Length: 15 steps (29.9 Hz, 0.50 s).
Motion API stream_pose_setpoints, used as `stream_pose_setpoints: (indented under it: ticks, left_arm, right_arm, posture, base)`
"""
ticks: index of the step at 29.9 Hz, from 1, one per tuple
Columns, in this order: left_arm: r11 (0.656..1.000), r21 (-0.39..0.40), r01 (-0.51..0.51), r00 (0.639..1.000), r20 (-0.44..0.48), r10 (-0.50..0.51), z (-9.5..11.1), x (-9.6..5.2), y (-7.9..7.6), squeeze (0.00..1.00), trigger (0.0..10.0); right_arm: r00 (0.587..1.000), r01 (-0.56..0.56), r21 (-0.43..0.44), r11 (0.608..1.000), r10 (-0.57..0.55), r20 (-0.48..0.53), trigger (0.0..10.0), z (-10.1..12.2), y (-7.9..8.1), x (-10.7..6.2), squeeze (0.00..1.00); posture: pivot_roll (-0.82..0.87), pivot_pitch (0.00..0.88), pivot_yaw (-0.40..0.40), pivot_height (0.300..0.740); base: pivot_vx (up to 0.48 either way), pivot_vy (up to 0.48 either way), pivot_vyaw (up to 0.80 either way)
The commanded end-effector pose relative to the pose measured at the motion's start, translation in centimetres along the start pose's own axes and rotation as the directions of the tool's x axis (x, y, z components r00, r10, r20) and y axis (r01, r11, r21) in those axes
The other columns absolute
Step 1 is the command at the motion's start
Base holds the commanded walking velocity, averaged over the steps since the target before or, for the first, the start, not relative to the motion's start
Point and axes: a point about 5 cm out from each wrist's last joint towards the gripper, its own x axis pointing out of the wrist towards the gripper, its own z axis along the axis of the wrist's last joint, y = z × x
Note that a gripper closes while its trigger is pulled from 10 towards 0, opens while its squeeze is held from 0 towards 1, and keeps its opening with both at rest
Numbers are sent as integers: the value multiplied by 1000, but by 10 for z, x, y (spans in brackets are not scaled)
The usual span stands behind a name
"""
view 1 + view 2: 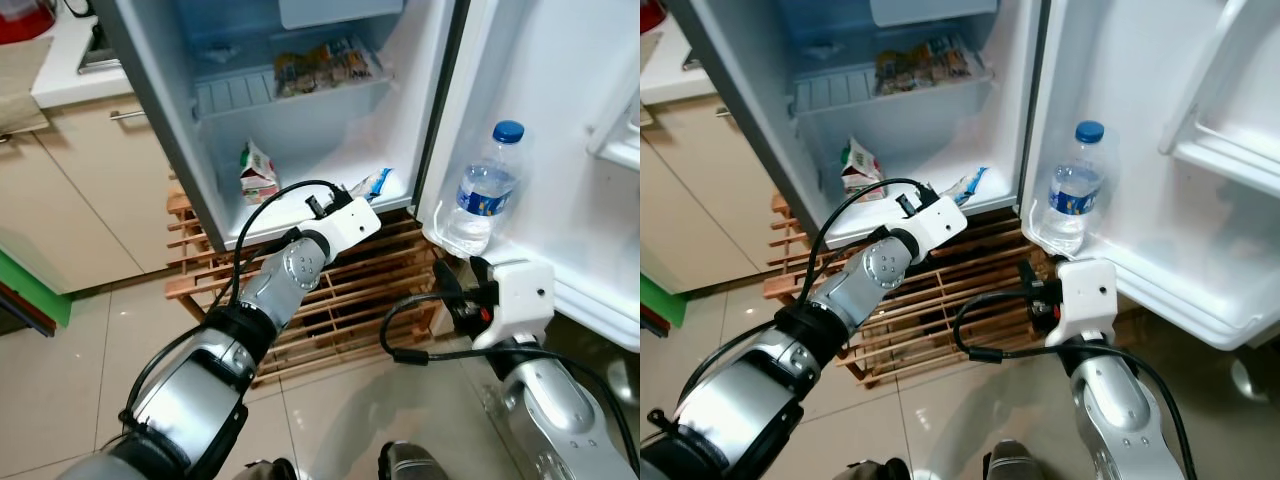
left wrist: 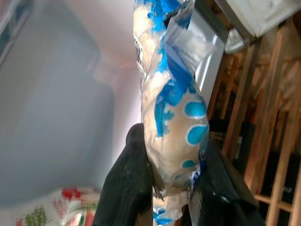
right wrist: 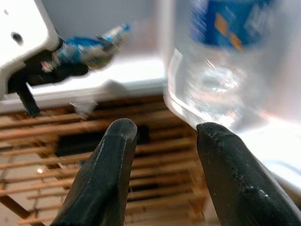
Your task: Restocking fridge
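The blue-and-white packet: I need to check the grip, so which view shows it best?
The left wrist view: the packet is close up, pinched between the left gripper fingers. Both eye views show its tip beyond the wrist; the right wrist view shows it small and blurred.

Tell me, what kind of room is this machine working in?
Most likely a home kitchen. An open fridge stands on a wooden slatted pallet, a water bottle sits in its door shelf, and beige cabinets under a white countertop stand beside it on tiled floor.
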Motion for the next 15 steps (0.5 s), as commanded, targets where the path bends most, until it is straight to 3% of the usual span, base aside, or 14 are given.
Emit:
stream_pose_setpoints:
  ticks: [1, 2, 6, 8, 10, 11, 15]
  left_arm:
    - [996, 78, -44, 999, 13, 43, 3, 3, 11, 0, 10000]
    - [996, 78, -44, 999, 13, 43, 3, 3, 11, 0, 10000]
    - [969, 224, -105, 994, 25, 102, 3, 5, 25, 0, 10000]
    - [960, 257, -109, 994, 21, 107, 1, 5, 27, 0, 10000]
    - [949, 295, -112, 993, 7, 115, -2, 5, 30, 0, 10000]
    - [931, 340, -133, 987, -41, 156, -12, 4, 39, 0, 10000]
    - [920, 362, -153, 978, -77, 193, -18, 4, 48, 0, 10000]
  right_arm:
    - [1000, 9, -4, 1000, -9, 19, 10000, 9, 3, -10, 145]
    - [1000, 9, -4, 1000, -9, 19, 10000, 9, 3, -10, 145]
    - [1000, 25, 0, 1000, -25, -4, 10000, 11, 8, -31, 141]
    - [999, 29, 3, 1000, -29, -14, 10000, 10, 8, -35, 141]
    - [999, 36, 10, 999, -35, -26, 10000, 10, 10, -39, 145]
    - [998, 42, 18, 999, -41, -52, 10000, 10, 13, -47, 145]
    - [997, 44, 23, 999, -42, -71, 10000, 10, 14, -55, 141]
  posture:
    - [-499, 243, 132, 740]
    - [-499, 243, 132, 740]
    - [-538, 297, 133, 740]
    - [-538, 297, 133, 740]
    - [-541, 310, 132, 740]
    - [-546, 339, 128, 740]
    - [-548, 366, 118, 740]
  base:
    - [0, 0, 0]
    - [0, 0, 0]
    - [0, 0, 0]
    - [0, 0, 0]
    - [0, 0, 0]
    - [0, 0, 0]
    - [0, 0, 0]
